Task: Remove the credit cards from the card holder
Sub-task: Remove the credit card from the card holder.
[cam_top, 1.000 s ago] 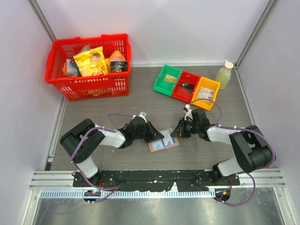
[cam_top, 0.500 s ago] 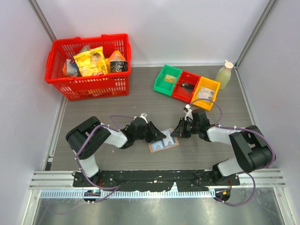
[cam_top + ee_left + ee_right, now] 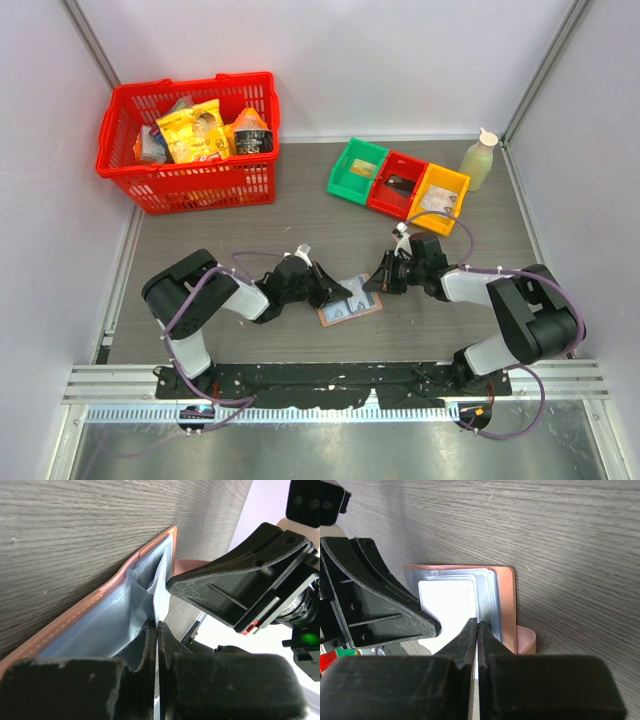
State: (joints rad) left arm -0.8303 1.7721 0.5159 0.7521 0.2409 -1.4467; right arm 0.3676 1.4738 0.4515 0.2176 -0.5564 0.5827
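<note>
Nearest to me, just past the two arm bases, both arms are bent low over the grey wood-grain desk (image 3: 300, 230) and meet from either side at the card holder (image 3: 350, 305), which lies open and flat on the desk between them. Its pinkish-tan cover is down, its light blue sleeves face up, and its small snap tab (image 3: 525, 642) sticks out at one edge. The left gripper (image 3: 335, 293) comes in from the left. Its wrist view shows the fingers pressed together on a thin pale sleeve of the holder, which stands on edge. The right gripper (image 3: 375, 283) comes in from the right, its fingers also drawn tight, nipping the edge of the holder's sleeves right beside that pale sleeve. The tips of the two grippers sit close together over the holder. Farther back, right of centre, a green bin (image 3: 357, 170), a red bin (image 3: 396, 184) and a yellow bin (image 3: 440, 192) stand touching in a slanted row, with a pale green bottle (image 3: 478, 160) just beyond them by the wall. At the far left, a red basket (image 3: 190, 185) holds snack packets (image 3: 193, 132).
</note>
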